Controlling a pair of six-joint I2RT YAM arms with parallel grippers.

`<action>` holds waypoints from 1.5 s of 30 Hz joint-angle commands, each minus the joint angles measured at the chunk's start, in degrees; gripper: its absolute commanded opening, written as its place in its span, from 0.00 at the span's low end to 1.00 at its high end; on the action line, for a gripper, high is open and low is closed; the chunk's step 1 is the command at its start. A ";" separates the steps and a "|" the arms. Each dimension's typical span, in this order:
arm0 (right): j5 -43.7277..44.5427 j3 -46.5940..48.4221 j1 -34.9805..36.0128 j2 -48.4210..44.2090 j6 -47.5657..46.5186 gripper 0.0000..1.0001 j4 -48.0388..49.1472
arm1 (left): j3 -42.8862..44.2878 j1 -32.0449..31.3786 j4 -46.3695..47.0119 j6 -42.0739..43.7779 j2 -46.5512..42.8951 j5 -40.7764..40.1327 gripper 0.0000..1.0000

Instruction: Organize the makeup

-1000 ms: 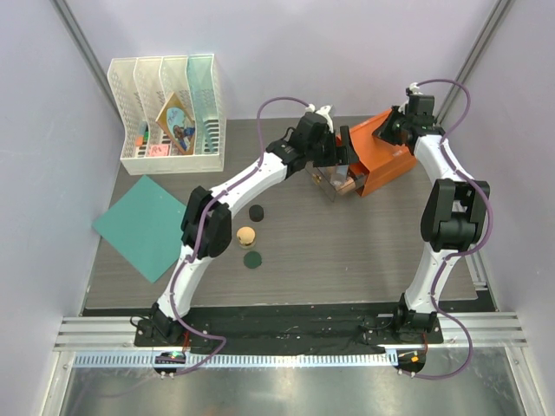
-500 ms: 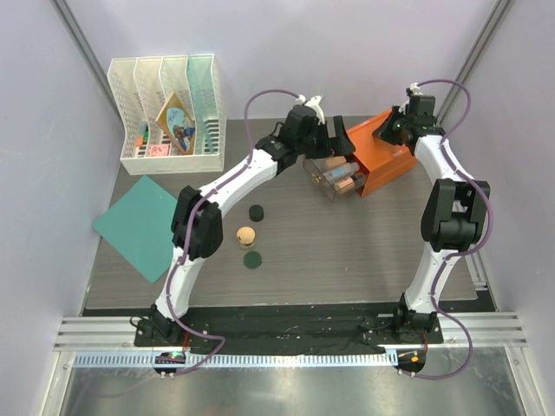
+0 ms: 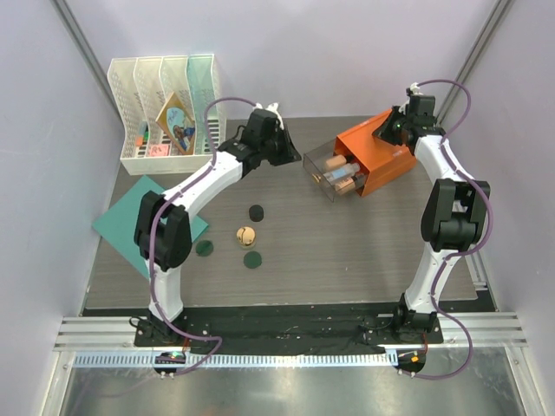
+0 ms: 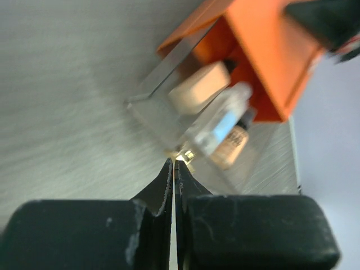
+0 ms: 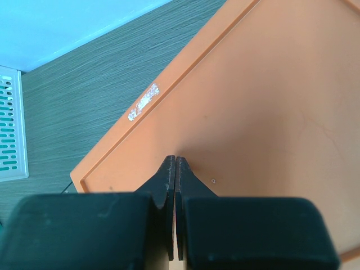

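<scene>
Half a second ago the left gripper (image 3: pixel 293 154) was at the mouth of the clear drawer (image 3: pixel 323 173). It has now pulled back a little to the left and is just clear of the drawer. The drawer is still pulled out of the orange box (image 3: pixel 386 156) near the far right corner. As the arm swung away it uncovered a second green disc (image 3: pixel 205 249) by the teal sheet (image 3: pixel 130 227) at the left edge.

The black jar (image 3: pixel 256 211), tan compact (image 3: pixel 246 235) and first green disc (image 3: pixel 252 259) have not moved. They lie in a loose line left of the desk's middle, none of them touching. The right gripper (image 3: pixel 388 131) is unchanged on top of the box.

The overhead view does not show how either set of jaws stands; the wrist views do.
- Left wrist: the left gripper (image 4: pixel 174 167) has its tips pressed together and carries nothing. Beyond them the drawer holds the peach bottle (image 4: pixel 198 89), the clear tube (image 4: pixel 222 121) and a peach-orange piece (image 4: pixel 230 147) that I cannot name for sure.
- Right wrist: the right gripper (image 5: pixel 175 161) is also closed with nothing between its tips, which rest on the flat orange top. A sliver of the white file rack (image 5: pixel 8 132) shows at the left.
</scene>
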 commanded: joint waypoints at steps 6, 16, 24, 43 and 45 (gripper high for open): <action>7.60 -6.96 -0.21 10.73 -3.55 0.01 -20.51 | 7.16 -0.71 -7.95 -3.03 10.34 8.64 0.00; 7.69 -6.88 -0.21 10.82 -3.55 0.01 -20.42 | 16.66 -1.85 -6.46 -6.81 18.34 13.66 0.00; 7.60 -6.96 -0.21 11.08 -3.46 0.01 -20.42 | 23.16 -2.91 3.64 -15.06 24.94 18.58 0.00; 6.72 -6.96 -0.21 11.25 -3.19 0.01 -20.42 | 35.31 -4.23 22.99 -33.01 38.40 24.65 0.01; 6.72 -6.96 -0.21 11.25 -3.19 0.01 -20.51 | 31.29 -3.79 23.07 -32.04 37.08 24.56 0.01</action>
